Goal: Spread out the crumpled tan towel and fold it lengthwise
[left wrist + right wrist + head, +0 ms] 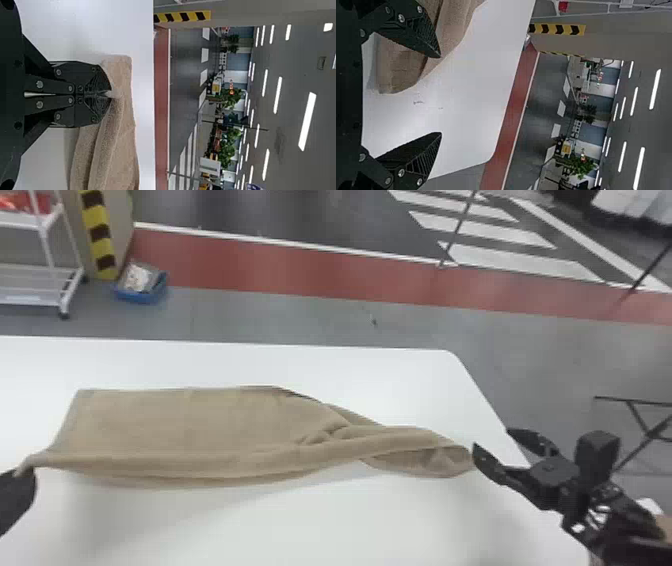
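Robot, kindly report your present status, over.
Left tool shut on towel, near left corner. Right tool open beside its right end. In the way: twist toward that end.

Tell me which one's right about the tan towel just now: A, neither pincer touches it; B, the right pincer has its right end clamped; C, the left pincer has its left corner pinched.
C: the left pincer is closed on the corner of the tan towel, while the right pincer stands open beside the other end.

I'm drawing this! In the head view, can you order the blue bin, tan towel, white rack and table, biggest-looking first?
Table
Tan towel
White rack, its visible part
Blue bin
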You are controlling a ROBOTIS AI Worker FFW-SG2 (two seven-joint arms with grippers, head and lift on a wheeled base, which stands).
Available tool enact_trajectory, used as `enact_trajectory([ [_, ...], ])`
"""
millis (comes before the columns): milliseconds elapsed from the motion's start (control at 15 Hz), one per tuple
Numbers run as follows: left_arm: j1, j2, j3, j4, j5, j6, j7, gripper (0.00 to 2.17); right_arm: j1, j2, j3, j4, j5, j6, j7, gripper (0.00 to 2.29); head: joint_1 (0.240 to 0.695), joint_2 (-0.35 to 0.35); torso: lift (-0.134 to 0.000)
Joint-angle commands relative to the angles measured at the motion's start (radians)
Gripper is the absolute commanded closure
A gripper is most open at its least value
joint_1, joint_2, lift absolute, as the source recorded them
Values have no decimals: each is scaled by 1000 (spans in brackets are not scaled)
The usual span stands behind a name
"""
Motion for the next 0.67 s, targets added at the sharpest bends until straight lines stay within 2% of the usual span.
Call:
enact_trajectory([
  [0,-1,0,-1,2,0,0,0,1717,7,-30,-6,67,2,-65,9,282,695,-333,-124],
  [200,-1,0,0,8,0,0,-3,1717,-1,-52,6,147,22,-136,14,289,695,-350,-124],
  [600,-4,0,-1,41,0,-25,-11,1717,-68,-53,65,248,62,-151,18,346,695,-346,-124],
])
